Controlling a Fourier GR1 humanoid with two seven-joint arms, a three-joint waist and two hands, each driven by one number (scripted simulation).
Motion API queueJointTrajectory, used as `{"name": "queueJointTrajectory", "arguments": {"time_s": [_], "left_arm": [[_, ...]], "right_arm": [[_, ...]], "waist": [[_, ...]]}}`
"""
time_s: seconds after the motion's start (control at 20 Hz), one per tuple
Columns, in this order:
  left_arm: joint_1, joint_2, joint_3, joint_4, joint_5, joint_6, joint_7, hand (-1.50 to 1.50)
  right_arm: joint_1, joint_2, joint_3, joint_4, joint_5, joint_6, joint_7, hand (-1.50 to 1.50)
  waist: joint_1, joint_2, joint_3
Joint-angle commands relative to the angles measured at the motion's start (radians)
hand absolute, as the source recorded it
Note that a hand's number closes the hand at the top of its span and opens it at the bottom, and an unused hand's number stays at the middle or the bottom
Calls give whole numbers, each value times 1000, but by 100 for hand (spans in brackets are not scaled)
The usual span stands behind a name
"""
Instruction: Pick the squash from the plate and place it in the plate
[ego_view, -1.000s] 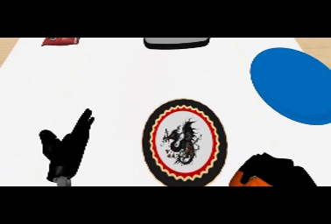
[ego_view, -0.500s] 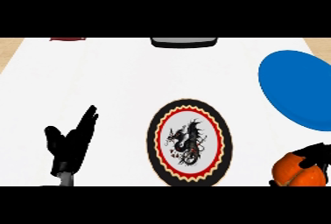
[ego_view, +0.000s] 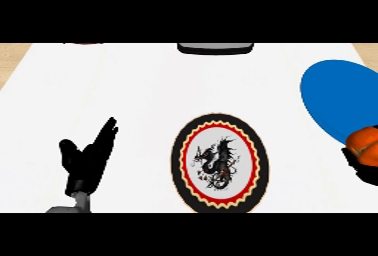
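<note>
Now the right hand (ego_view: 362, 167) curls round the squash (ego_view: 365, 141), prob. hard, smooth & round; left hand (ego_view: 87, 159) rests w/ fingers spread.

Bare counter (ego_view: 148, 85) lies between dragon plate (ego_view: 220, 162) and blue plate (ego_view: 343, 97); nothing blocks passage

A kitchen: a white counter (ego_view: 148, 90) bearing two plates (ego_view: 220, 162).
</note>
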Motion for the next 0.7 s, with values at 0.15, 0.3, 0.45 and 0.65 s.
{"name": "queueJointTrajectory", "arguments": {"time_s": [0.15, 0.3, 0.45, 0.65], "left_arm": [[-3, -20, -14, 78, -25, -1, -22, 0], [-29, -26, -15, 83, -15, -4, 27, 0], [-15, 14, 19, 44, 21, -47, 23, 0], [-16, -22, -16, 50, -14, -13, 31, 0]], "right_arm": [[-344, -100, -117, 481, -19, -21, -126, 150], [-442, -130, -123, 682, 6, -27, -214, 150], [-540, -196, -161, 890, -2, 3, -325, 150], [-631, -214, -185, 1104, 17, -30, -440, 150]], "waist": [[15, 12, -6], [19, 14, -5], [24, 13, -5], [36, 21, -3]]}}
